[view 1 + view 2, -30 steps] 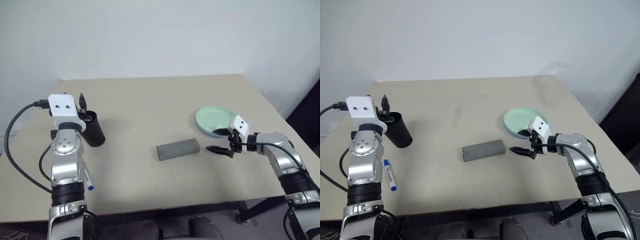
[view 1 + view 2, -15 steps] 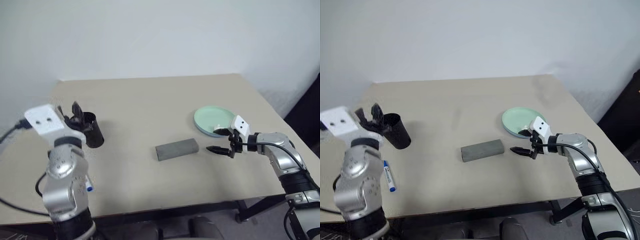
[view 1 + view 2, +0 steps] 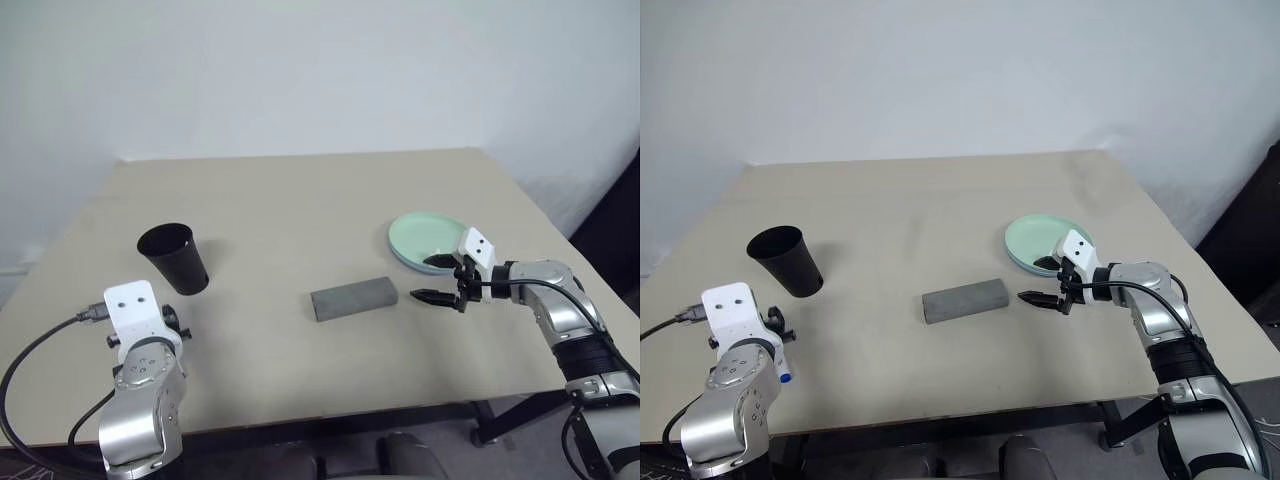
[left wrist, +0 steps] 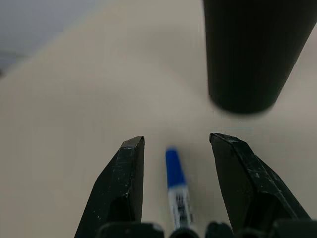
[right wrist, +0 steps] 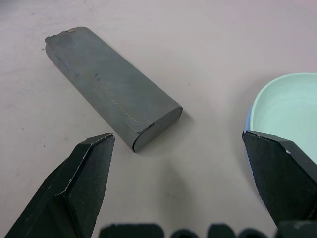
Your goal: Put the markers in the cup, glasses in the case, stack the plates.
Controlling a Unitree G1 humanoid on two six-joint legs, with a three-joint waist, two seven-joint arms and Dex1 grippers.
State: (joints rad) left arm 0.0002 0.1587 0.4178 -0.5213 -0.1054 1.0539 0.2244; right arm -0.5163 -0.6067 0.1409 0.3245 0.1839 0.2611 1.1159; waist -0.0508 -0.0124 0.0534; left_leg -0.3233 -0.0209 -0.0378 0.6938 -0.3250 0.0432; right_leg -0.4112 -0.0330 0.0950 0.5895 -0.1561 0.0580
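Left wrist view showed the left gripper (image 4: 173, 148) part open and empty astride a blue-capped marker (image 4: 176, 186) lying on the table (image 3: 300, 200) near the upright cup (image 4: 255, 49), while the right gripper (image 5: 183, 153) gaped wide, holding nothing, between the shut case (image 5: 111, 104) and the stacked plates (image 5: 285, 106)

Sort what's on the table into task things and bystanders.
Task things: black cup, blue-capped marker, grey case with its lid shut, mint green plate stacked on the light blue one.

Bystanders: nothing but the table itself.
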